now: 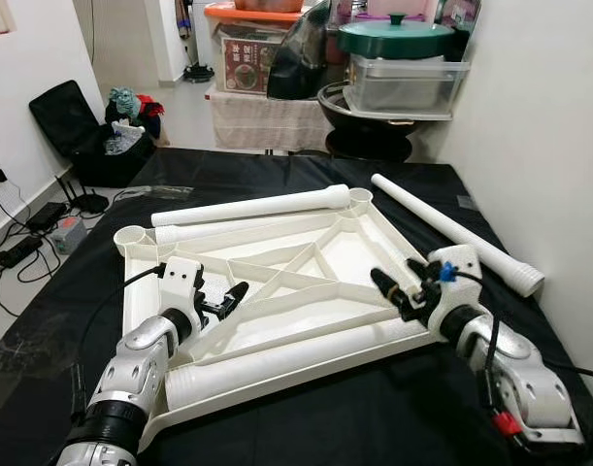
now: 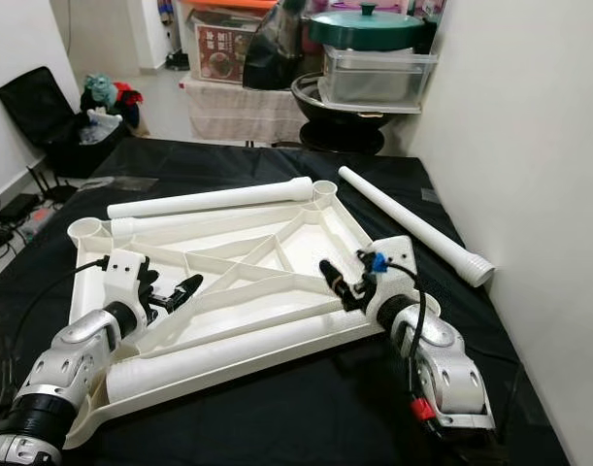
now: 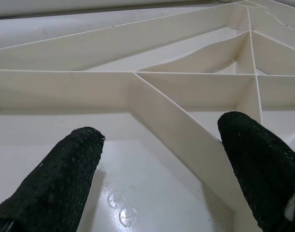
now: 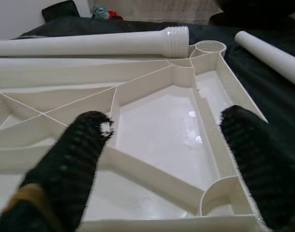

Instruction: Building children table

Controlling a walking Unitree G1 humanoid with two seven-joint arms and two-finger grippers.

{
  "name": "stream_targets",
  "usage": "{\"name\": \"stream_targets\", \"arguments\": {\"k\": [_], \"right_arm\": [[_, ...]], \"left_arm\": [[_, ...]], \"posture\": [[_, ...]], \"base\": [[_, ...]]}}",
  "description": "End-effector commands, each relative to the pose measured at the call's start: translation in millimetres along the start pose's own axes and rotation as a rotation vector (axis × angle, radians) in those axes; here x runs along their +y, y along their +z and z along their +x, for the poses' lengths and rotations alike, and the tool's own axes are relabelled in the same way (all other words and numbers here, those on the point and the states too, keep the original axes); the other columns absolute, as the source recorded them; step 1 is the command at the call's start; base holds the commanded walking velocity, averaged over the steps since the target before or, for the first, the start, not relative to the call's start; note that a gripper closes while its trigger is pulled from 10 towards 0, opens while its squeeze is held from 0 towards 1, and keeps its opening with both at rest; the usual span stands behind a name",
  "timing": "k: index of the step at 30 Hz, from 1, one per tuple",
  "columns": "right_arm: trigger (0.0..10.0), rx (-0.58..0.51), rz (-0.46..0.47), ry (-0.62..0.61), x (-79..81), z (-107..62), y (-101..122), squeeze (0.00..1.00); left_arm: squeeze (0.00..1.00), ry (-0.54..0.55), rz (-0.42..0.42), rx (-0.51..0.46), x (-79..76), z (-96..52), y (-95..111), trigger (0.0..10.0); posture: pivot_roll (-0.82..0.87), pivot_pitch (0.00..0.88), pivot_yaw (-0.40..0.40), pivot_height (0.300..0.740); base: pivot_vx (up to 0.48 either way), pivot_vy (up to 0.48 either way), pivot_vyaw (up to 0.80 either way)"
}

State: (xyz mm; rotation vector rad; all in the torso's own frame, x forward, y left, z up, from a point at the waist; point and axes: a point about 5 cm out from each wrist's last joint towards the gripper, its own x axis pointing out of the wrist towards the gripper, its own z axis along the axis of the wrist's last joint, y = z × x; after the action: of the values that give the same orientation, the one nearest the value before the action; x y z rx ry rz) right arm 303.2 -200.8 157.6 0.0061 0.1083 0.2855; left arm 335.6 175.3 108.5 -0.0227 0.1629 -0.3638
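Observation:
The white plastic table top lies upside down on a black cloth, ribs facing up. Two white legs rest along its far edge. A third leg lies on its near edge, and a fourth lies on the cloth to the right. My left gripper hovers open over the ribs at the left side, nothing between its fingers. My right gripper is open above the right corner, looking toward a round leg socket and the threaded end of one far leg.
A white wall runs close along the right. Behind the work surface stand stacked boxes and a green pot. On the floor to the left are an open black suitcase and power strips with cables.

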Motion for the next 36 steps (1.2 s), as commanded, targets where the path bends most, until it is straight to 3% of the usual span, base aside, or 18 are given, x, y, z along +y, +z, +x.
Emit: {"name": "stream_targets", "arguments": {"k": [1, 11, 13, 19, 20, 29, 36], "right_arm": [[10.0, -0.004, 0.004, -0.025, -1.9, -2.6, -2.6, 1.0], [10.0, -0.045, 0.015, -0.101, -1.1, -6.0, -2.4, 1.0], [10.0, -0.121, 0.024, -0.186, -4.9, -4.9, 5.4, 1.0], [10.0, -0.132, 0.006, -0.262, -3.8, -1.3, 5.1, 1.0], [10.0, -0.118, -0.002, -0.285, -4.2, -0.2, 2.5, 0.0], [10.0, -0.112, 0.03, -0.318, 0.3, 3.3, -2.6, 0.0], [10.0, -0.189, 0.019, -0.313, 5.7, 11.3, 11.4, 0.0]], "left_arm": [[0.0, 0.005, 0.022, 0.031, 2.7, -2.5, -5.9, 10.0], [0.0, -0.005, 0.032, 0.017, -1.7, -1.0, -3.2, 10.0], [0.0, 0.014, 0.05, -0.022, -1.0, 0.5, 5.5, 10.0], [0.0, 0.018, 0.081, -0.085, -5.3, 1.8, 17.9, 10.0], [0.0, 0.014, 0.093, -0.101, -7.0, 2.1, 21.0, 10.0], [0.0, 0.022, 0.127, -0.193, -11.8, 4.7, 40.7, 10.0], [0.0, 0.048, 0.156, -0.325, -21.9, 8.5, 67.5, 10.0]], "posture": [[0.05, 0.0, -0.058, 0.74], [0.04, 0.0, -0.048, 0.74], [0.05, 0.0, -0.047, 0.74], [0.05, 0.0, -0.046, 0.74], [0.05, 0.0, -0.047, 0.74], [0.06, 0.0, -0.055, 0.74], [0.06, 0.0, -0.044, 0.74]], "base": [[0.0, 0.0, 0.0], [0.0, 0.0, 0.0], [0.0, 0.0, 0.0], [0.0, 0.0, 0.0], [0.0, 0.0, 0.0], [0.0, 0.0, 0.0], [0.0, 0.0, 0.0]]}}
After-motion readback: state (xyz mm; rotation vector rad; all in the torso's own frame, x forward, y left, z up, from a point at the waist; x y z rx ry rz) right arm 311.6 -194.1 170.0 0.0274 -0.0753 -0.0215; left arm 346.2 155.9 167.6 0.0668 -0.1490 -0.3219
